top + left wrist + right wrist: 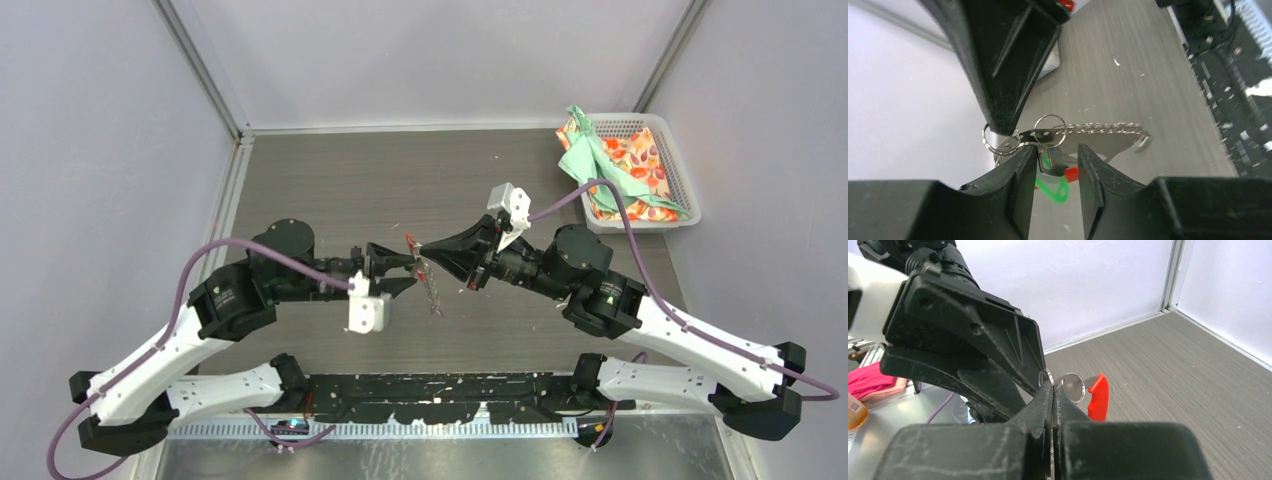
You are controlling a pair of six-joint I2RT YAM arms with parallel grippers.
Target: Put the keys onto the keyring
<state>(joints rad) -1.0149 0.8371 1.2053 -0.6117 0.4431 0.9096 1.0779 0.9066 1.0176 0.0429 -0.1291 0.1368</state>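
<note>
My right gripper is shut on the keyring and holds it above the table; in its wrist view the closed gripper pinches a silver split ring next to the red tab. The keyring's chain runs right from a flat holed metal strip. My left gripper is open, and its jaws stand either side of a small silver key hanging from a ring. The bright-green tag shows blurred below it. I cannot make out the key with the black tag.
A white basket with green and flowered cloths stands at the back right. White walls and metal frame posts enclose the grey table. The chain hangs down between the grippers.
</note>
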